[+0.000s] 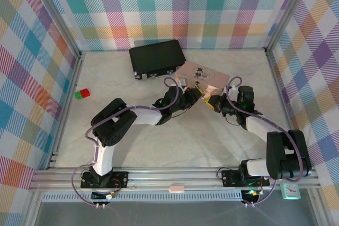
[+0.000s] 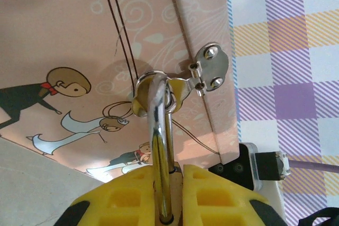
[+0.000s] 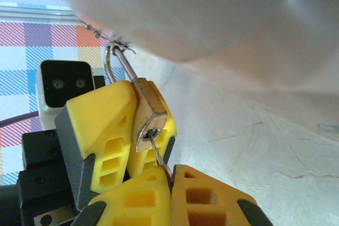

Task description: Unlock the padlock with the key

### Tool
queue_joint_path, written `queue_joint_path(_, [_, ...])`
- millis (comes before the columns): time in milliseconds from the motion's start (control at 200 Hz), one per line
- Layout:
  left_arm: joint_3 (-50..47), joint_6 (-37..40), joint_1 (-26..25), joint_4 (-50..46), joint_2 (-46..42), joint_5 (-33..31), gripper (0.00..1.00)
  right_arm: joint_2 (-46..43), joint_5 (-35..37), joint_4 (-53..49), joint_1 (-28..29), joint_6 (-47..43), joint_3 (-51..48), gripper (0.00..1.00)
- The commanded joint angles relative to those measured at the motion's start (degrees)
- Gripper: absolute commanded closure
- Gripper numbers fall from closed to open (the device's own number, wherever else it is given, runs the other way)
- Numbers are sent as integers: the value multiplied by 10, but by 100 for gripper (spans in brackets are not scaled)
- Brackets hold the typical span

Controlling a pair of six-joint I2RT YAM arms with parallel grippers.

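Pale tabletop (image 1: pixel 175 136), pink box (image 1: pixel 204 75) at the back: left gripper (image 2: pixel 168 183) clamped on the padlock (image 3: pixel 147 115) hooked through its hasp (image 2: pixel 211 67), right gripper (image 3: pixel 170 183) pinching the key (image 3: pixel 158 152) seated in the keyhole (image 3: pixel 151 133), so insertion looks done and next needs a straight wrist twist.

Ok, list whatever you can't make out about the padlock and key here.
The key: right wrist view, its head is buried in the right gripper; a thin shaft shows.
The padlock body: left wrist view, hidden inside the left gripper; the shackle shows.
Top view: both too small, covered by the grippers.
The pink box: blurred, too close, right wrist view.
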Motion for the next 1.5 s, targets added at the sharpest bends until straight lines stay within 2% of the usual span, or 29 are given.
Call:
queue_joint_path(0, [-2, 2, -29, 27, -7, 103, 100, 21, 9, 72, 8, 24, 18, 100])
queue_joint_path(300, [-14, 18, -34, 40, -7, 95, 100, 84, 43, 277, 8, 233, -40, 100])
queue_joint_path(430, [-21, 16, -37, 57, -4, 103, 100, 102, 64, 334, 8, 300, -51, 100])
queue_joint_path(520, [-27, 17, -37, 59, -6, 114, 100, 118, 50, 335, 8, 320, -40, 100])
queue_joint_path(755, [-31, 20, -38, 68, -16, 154, 100, 154, 23, 330, 7, 273, -18, 100])
queue_joint_path(890, [-28, 15, -38, 77, -14, 158, 100, 145, 24, 318, 7, 251, -22, 100])
queue_joint_path(995, [-20, 4, -39, 94, -2, 154, 100, 124, 40, 299, 7, 260, -38, 100])
queue_joint_path(1110, [-12, -10, -39, 115, 11, 150, 100, 111, 70, 289, 7, 310, -68, 100])
queue_joint_path(1205, [-5, -11, -40, 113, 15, 153, 100, 114, 65, 300, 7, 312, -70, 100])
queue_joint_path(1330, [-4, -7, -40, 103, 11, 157, 100, 102, 48, 271, 8, 229, -45, 100])
queue_joint_path(1495, [-3, -17, -38, 77, 2, 152, 100, 23, 77, 96, 24, 30, -5, 100])
